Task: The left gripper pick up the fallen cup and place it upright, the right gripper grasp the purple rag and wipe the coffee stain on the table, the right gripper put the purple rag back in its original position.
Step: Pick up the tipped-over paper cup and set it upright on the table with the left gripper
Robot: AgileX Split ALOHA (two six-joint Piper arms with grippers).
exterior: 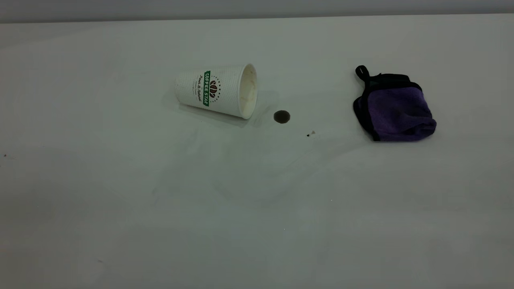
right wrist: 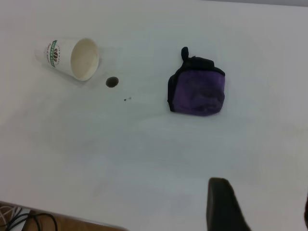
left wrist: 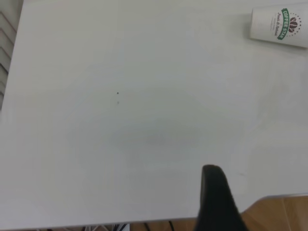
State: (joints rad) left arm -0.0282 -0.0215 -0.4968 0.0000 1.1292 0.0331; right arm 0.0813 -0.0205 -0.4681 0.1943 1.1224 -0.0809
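Note:
The cup (exterior: 217, 90) lies on its side on the table (exterior: 257, 208), its mouth facing the coffee stain (exterior: 282, 117) just beside it. The purple rag (exterior: 395, 108) lies bunched further right, its black loop at the far end. Neither gripper shows in the exterior view. In the left wrist view the left gripper (left wrist: 262, 187) shows one black finger (left wrist: 214, 192), far from the cup (left wrist: 281, 26). In the right wrist view the right gripper (right wrist: 262, 192) is open and empty, well short of the rag (right wrist: 197, 89), stain (right wrist: 112, 82) and cup (right wrist: 72, 57).
A tiny black speck (exterior: 308, 135) sits between stain and rag. The table's near edge with wooden floor (left wrist: 284, 214) shows under the left gripper. Cables (right wrist: 19, 221) lie past the table's edge in the right wrist view.

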